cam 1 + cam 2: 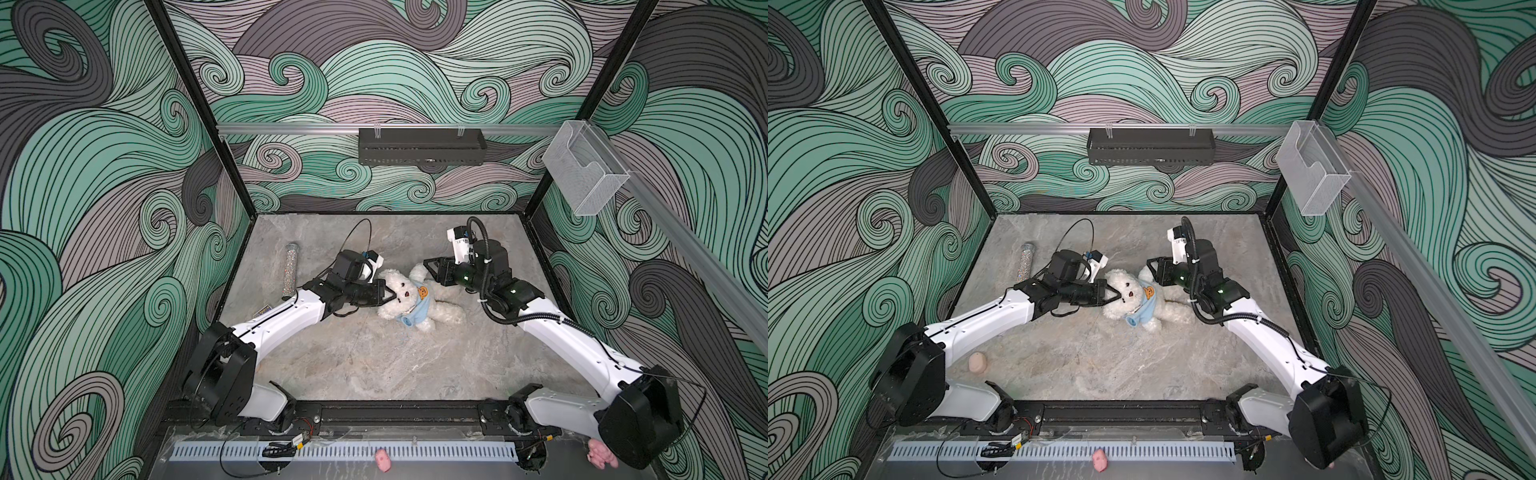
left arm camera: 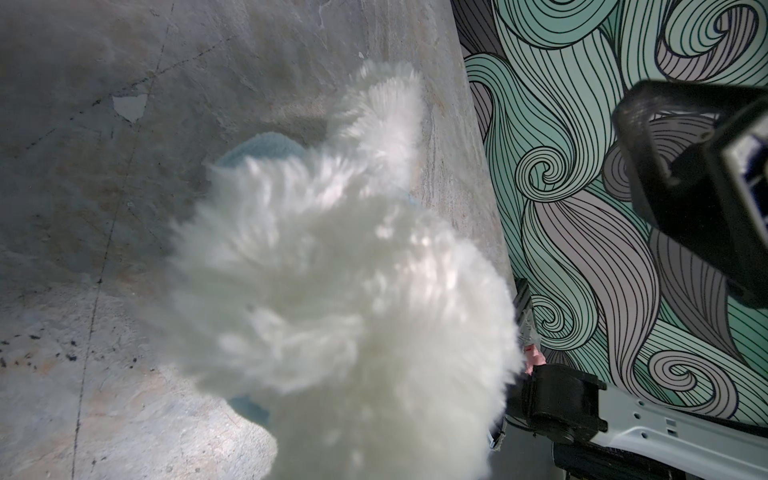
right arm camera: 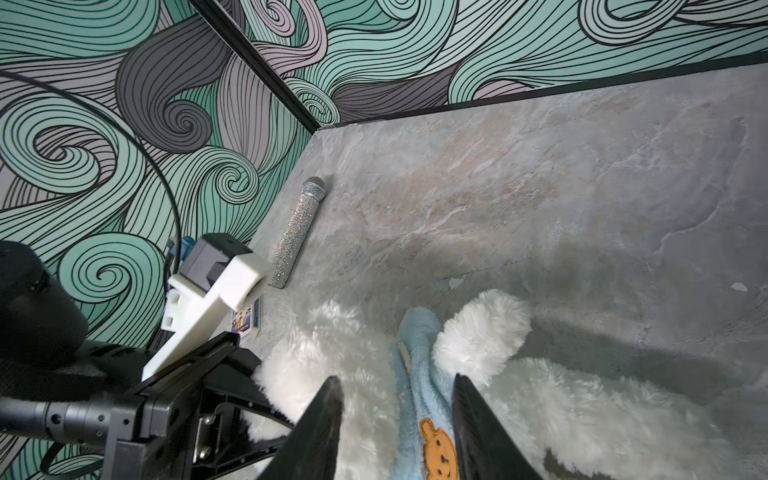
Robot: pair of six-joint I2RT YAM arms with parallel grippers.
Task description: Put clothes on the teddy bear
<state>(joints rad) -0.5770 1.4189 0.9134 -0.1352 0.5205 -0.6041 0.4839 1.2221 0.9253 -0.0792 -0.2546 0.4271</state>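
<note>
While the left pincer (image 1: 392, 294) is closed to a point in the fur at the side of the teddy bear's (image 1: 401, 290) head, apparently pinching it, the right pincer (image 3: 395, 378) stands at a medium gape and holds nothing. The right wrist view shows its two black fingers (image 3: 320, 428) straddling the light blue garment (image 3: 419, 365) on the bear's chest, with the orange bear patch (image 3: 438, 451) between them; whether they touch the fabric cannot be told.

The bear is held with its head and upper body up off the desk, near the middle, head toward the left pincer, legs toward the right arm; in both top views the garment covers the chest and sits bunched high, leaving belly and legs bare. One white arm (image 1: 417, 275) reaches toward the far wall, just beside the right pincer; a blue sleeve end (image 1: 405, 321) lies on the opposite side, and whether an arm fills it cannot be told.

Judgement: the step in hand is late fitting; the garment is on but not settled. The next move calls for the right pincer to close on fabric only, not fur, at the hem or the sleeve, and to draw it away from the head while the left pincer anchors the bear; too strong a pull would likely drag the light plush out of the left pincer.
</note>
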